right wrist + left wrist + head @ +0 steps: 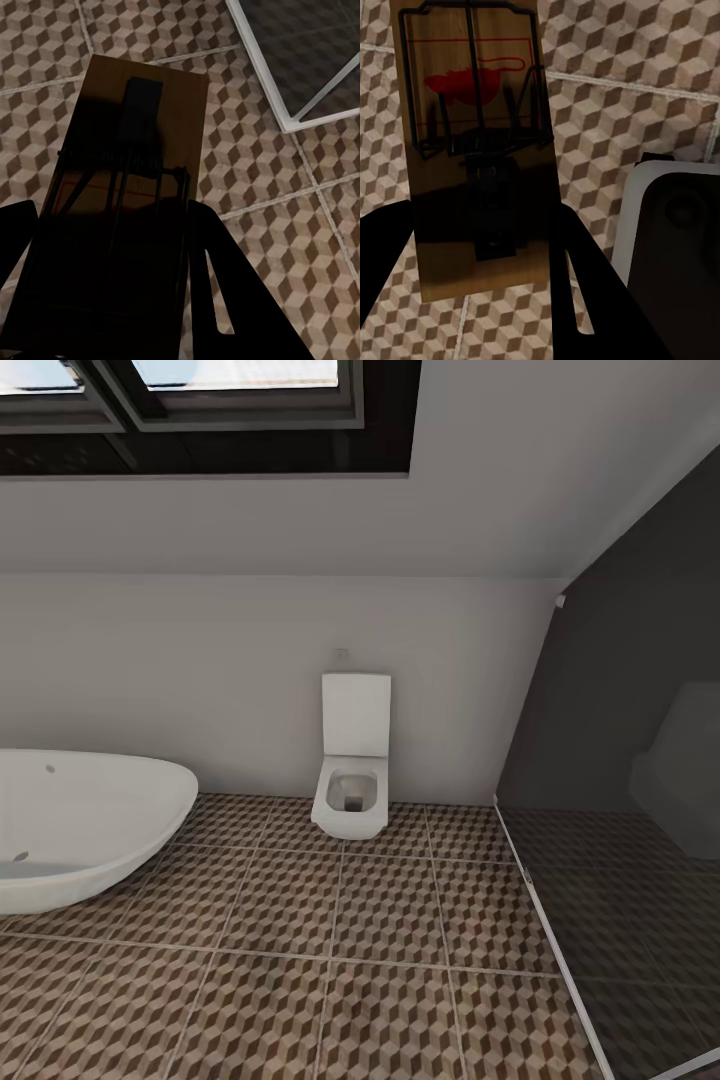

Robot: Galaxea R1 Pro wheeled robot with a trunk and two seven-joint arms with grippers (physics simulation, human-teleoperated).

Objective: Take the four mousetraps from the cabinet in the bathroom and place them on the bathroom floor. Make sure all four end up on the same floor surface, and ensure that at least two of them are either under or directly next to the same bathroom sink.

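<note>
A mousetrap [472, 112], a tan wooden board with dark wire and a red spot, sits between the dark fingers of my left gripper [480, 225], which is shut on it above the bathroom floor [645, 90]. My right gripper [112, 217] is shut on a second mousetrap [142, 127], also held over the cube-patterned floor [262, 187]. In the head view the tiled floor [350, 960] stretches ahead. The cabinet and the sink are out of view.
A white oval bathtub [80, 820] stands at the left and a square white toilet [352, 770] against the far wall. A dark glass shower partition [620, 780] closes the right side; its frame corner [289, 124] lies near my right gripper. A white-edged dark rounded body [675, 225] sits beside the left gripper.
</note>
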